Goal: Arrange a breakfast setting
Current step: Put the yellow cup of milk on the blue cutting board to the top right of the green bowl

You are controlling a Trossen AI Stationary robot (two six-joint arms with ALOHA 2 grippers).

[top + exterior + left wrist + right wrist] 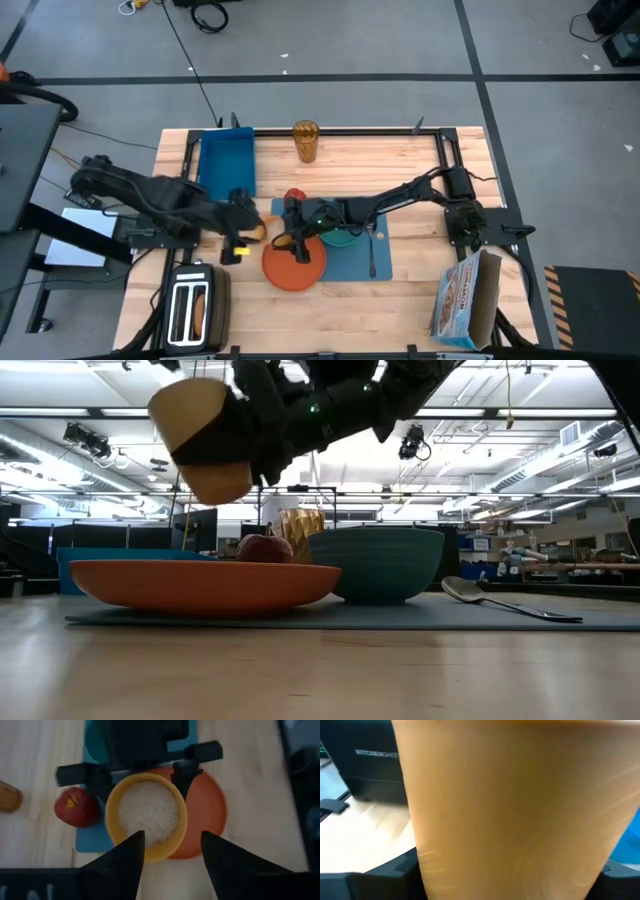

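The small cup [148,815] hangs clamped in the right tool [145,767] above the plate [207,812], just ahead of the left tool [170,852], whose fingers stand apart; next, I judge, lower and release.

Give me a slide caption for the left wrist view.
Small cup held by the right gripper above the orange plate, apple beside it on the placemat.

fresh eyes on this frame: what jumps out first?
The small orange cup, held in the air over the far-left edge of the orange plate by the right gripper, whose fingers clasp its sides. The left gripper sits right beside it with its fingers spread apart, off the cup. Behind the plate, on the blue placemat, are a red apple and a teal bowl.
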